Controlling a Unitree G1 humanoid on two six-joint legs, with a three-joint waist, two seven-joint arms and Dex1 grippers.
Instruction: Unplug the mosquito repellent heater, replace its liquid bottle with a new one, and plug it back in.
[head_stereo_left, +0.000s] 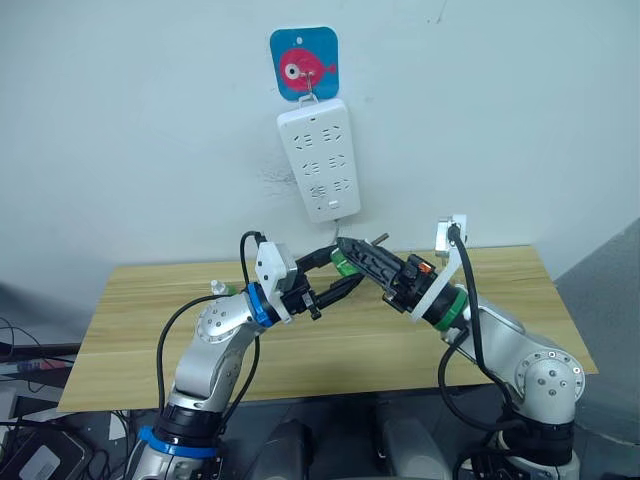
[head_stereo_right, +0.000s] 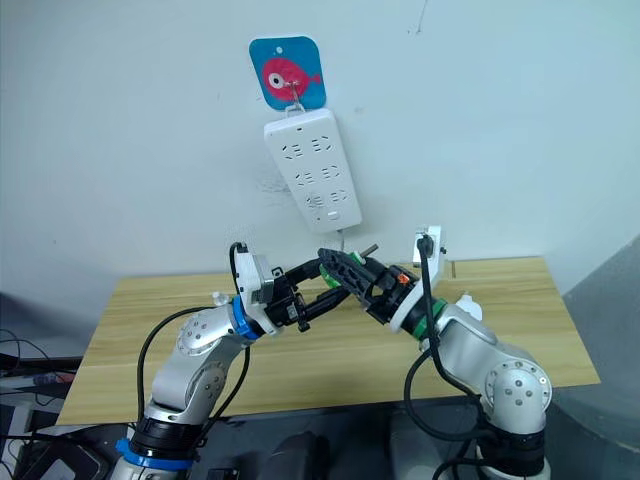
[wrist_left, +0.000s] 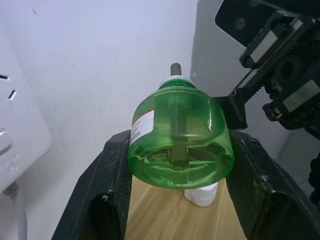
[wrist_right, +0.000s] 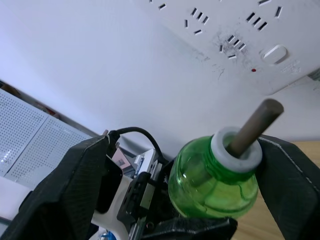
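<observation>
Bottles (wrist_left: 180, 135): two, one white-topped on the worktop behind your left arm, one green, clamped in your left jaws, up off the worktop (head_stereo_left: 330, 350) below the single strip (head_stereo_left: 320, 160). Right jaws apart around its wick end. Worktop edges well apart.

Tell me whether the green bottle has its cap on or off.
Off. The green bottle shows a bare brown wick poking out of its white neck, held between the left gripper fingers.

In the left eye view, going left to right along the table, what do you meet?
Small white-topped bottle near the table's back edge, left pincer gripping the green bottle, right pincer around that bottle, white wrist camera mount.
</observation>
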